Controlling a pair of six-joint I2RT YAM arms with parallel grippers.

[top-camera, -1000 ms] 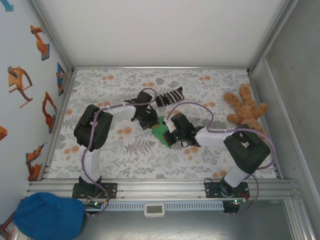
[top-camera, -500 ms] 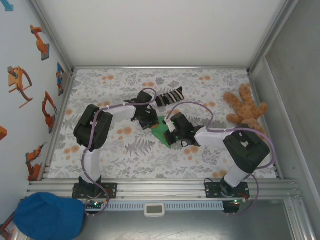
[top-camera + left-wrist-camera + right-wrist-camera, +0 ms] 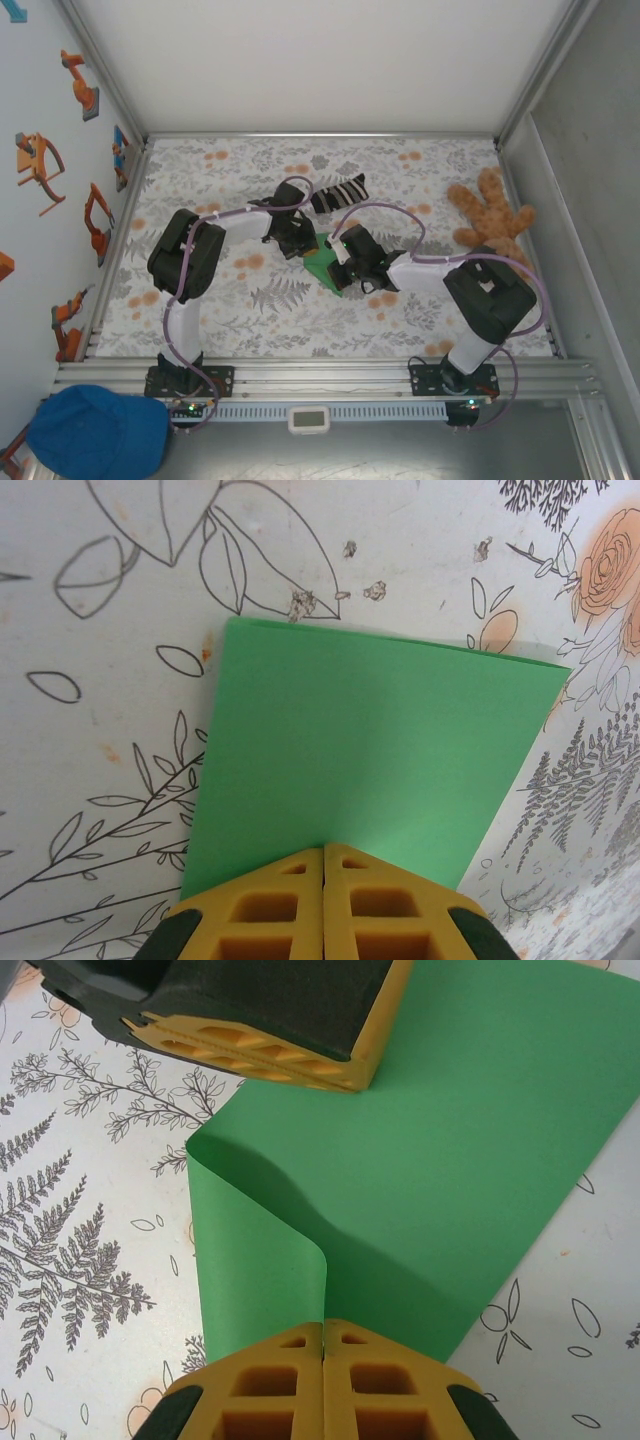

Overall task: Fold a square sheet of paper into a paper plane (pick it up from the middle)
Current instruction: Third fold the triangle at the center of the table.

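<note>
Standing by the table point(image 3: 200, 165) with its flowered cover, I see both arms meeting near the middle of the overhead frame, right over the green sheet of paper point(image 3: 321, 268), which lies just below the striped sock point(image 3: 338, 192) and well left of the brown teddy bear point(image 3: 493, 222) at the right edge. The left gripper point(image 3: 300, 243) comes in from the upper left with its yellow fingers point(image 3: 290, 910) pressed together, their tips resting on the near edge of the sheet point(image 3: 370, 750), which looks flat on the cloth from that wrist's camera (whether any paper is caught between them I cannot tell). The right gripper point(image 3: 346, 263) reaches in from the lower right. In its own camera its tips point(image 3: 323, 1335) are closed tight on a flap of the sheet point(image 3: 450, 1160), and the lower left part of the paper curls up off the table in a soft roll that runs straight into the seam between the fingers. The left gripper point(image 3: 260, 1020) lies across the top of that view, its tip touching the paper's upper edge. A blue cap point(image 3: 98, 432) sits in the lower left corner of the overhead frame, outside the table's rail.
</note>
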